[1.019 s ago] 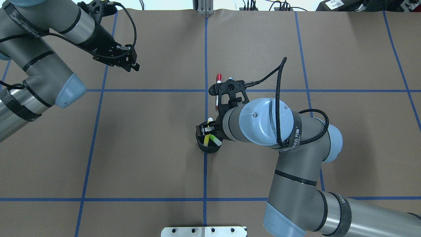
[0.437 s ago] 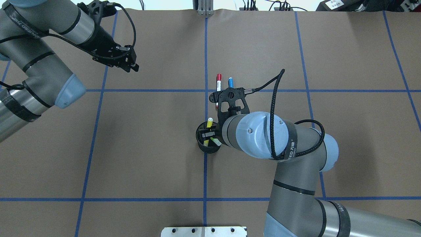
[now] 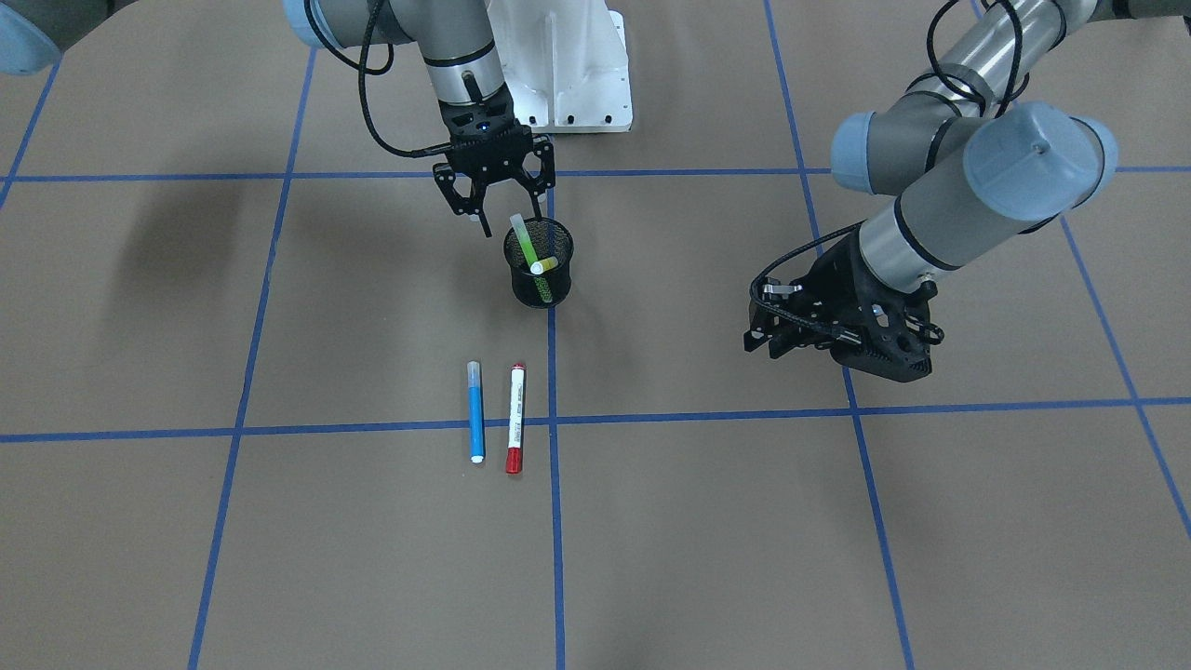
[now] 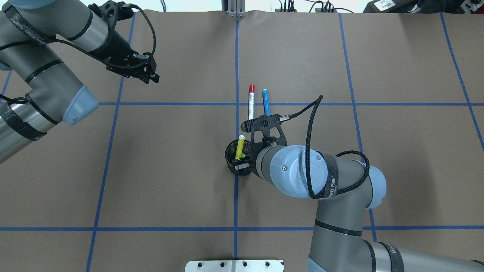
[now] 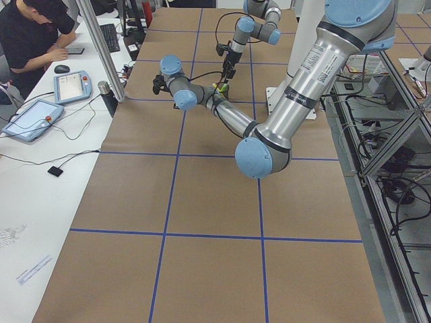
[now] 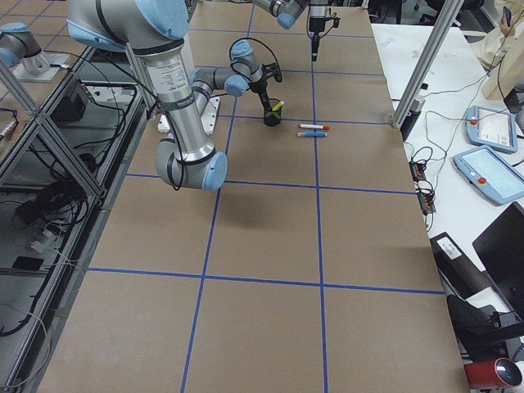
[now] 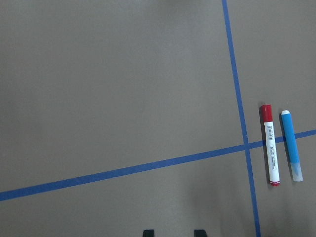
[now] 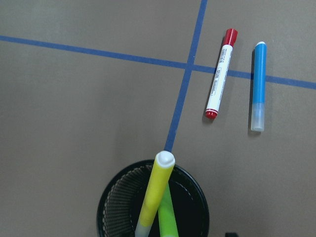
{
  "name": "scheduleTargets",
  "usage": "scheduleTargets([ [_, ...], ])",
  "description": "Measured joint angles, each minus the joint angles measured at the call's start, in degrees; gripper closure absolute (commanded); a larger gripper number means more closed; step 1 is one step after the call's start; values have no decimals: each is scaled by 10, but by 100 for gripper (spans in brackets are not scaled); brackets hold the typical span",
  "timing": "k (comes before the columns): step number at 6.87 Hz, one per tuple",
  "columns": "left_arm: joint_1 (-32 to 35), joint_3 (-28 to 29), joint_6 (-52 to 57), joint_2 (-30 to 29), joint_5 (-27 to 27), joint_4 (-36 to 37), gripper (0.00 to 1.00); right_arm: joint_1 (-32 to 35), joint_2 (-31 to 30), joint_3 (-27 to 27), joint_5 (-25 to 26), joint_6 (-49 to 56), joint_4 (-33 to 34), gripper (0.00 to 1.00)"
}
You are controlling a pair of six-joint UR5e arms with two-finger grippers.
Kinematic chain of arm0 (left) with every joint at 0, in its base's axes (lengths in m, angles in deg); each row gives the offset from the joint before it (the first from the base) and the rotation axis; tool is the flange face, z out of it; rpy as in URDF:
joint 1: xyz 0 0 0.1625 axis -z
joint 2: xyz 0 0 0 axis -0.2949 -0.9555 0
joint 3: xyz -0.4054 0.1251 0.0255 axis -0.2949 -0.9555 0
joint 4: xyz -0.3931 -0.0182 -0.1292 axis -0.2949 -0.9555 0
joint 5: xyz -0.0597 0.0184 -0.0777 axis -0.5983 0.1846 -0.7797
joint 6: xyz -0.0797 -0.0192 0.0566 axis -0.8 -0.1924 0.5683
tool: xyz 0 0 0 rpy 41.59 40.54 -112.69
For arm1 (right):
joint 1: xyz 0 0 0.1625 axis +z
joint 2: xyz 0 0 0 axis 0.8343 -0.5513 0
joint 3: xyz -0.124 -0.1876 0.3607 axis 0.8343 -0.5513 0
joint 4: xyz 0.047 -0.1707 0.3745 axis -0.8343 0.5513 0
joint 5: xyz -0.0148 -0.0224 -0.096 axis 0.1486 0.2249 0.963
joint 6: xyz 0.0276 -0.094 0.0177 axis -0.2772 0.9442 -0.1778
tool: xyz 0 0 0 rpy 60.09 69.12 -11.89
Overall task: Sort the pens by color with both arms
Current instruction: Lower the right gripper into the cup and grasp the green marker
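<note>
A black mesh cup (image 4: 231,161) stands at the table's middle. A yellow pen (image 4: 239,147) and a green pen (image 8: 168,216) lean in it, both also in the front view, green (image 3: 524,239) and yellow (image 3: 545,266). A white pen with red ends (image 4: 250,102) and a blue pen (image 4: 266,102) lie side by side on the table beyond the cup. My right gripper (image 4: 241,165) hangs open and empty at the cup's near rim (image 3: 510,212). My left gripper (image 4: 154,76) is open and empty, in the air far to the left (image 3: 765,321).
Blue tape lines (image 4: 236,68) divide the brown table. The white pedestal (image 3: 568,74) stands at the robot's side. An operator sits at a side desk with tablets (image 5: 30,118).
My right arm has drawn back toward the robot, uncovering the red-ended and blue pens. The yellow pen now stands free in the cup. The left gripper has barely moved.
</note>
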Motion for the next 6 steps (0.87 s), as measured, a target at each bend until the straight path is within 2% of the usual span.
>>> scheduleTargets([
  [1, 0, 0, 0, 0, 0, 0, 61, -1, -1, 0, 0, 2, 0, 43],
  [2, 0, -1, 0, 0, 0, 0, 61, -2, -1, 0, -2, 3, 0, 46],
  [6, 0, 0, 0, 1, 1, 0, 61, -4, 4, -1, -2, 32, 0, 49],
])
